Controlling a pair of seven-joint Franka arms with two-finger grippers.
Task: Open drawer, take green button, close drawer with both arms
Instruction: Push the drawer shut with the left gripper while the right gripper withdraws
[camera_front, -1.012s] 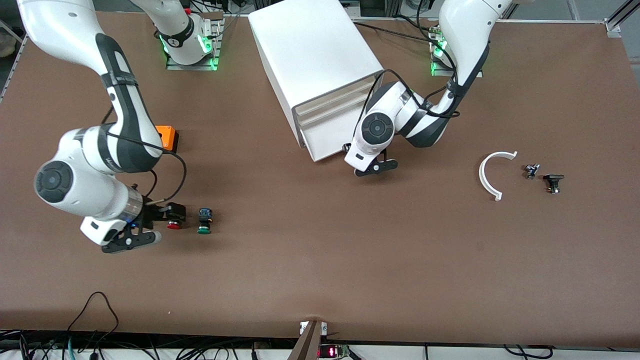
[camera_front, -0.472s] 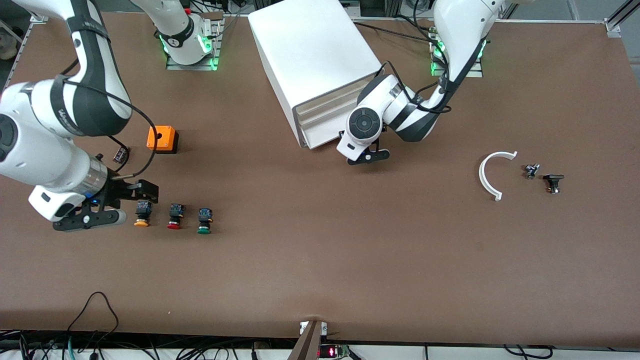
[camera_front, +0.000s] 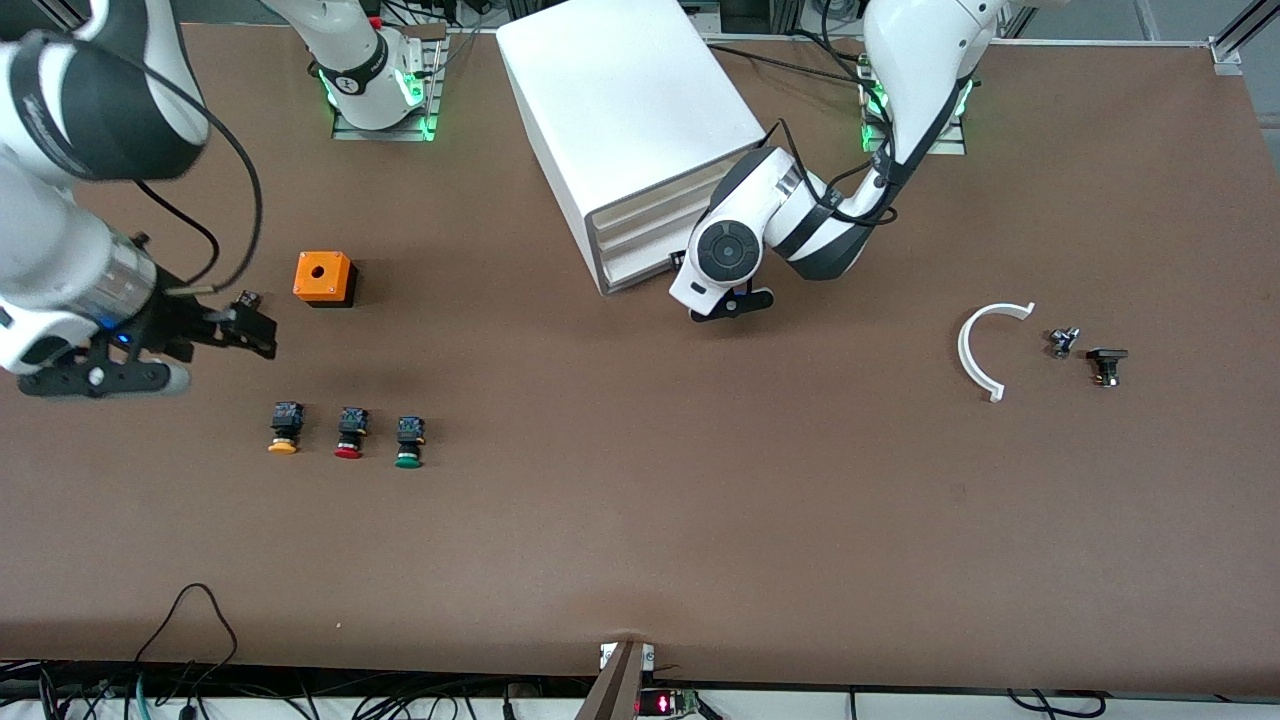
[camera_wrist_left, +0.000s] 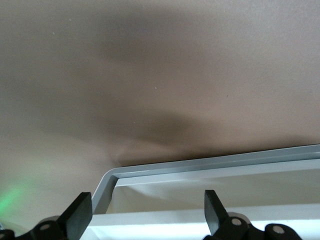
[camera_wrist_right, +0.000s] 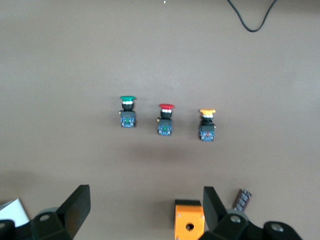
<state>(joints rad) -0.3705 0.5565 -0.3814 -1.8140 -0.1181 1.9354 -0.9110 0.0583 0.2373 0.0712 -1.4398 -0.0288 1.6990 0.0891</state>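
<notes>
With its shallow white plastic drawer (camera_front: 632, 258) pushed nearly flush by the empty, wide left gripper (camera_front: 728, 303), the green-capped push button (camera_front: 408, 443) lies freed at the right gripper's (camera_front: 215, 335) four o'clock, jaws wide, empty.

Left tool (camera_front: 722, 302) low, fingers apart, right tool (camera_front: 250, 330) raised, empty

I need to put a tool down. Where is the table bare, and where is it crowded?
Bare: the wide stretch between the green button and the white arc. Crowded: around the three buttons and the orange box, and at the drawer.
</notes>
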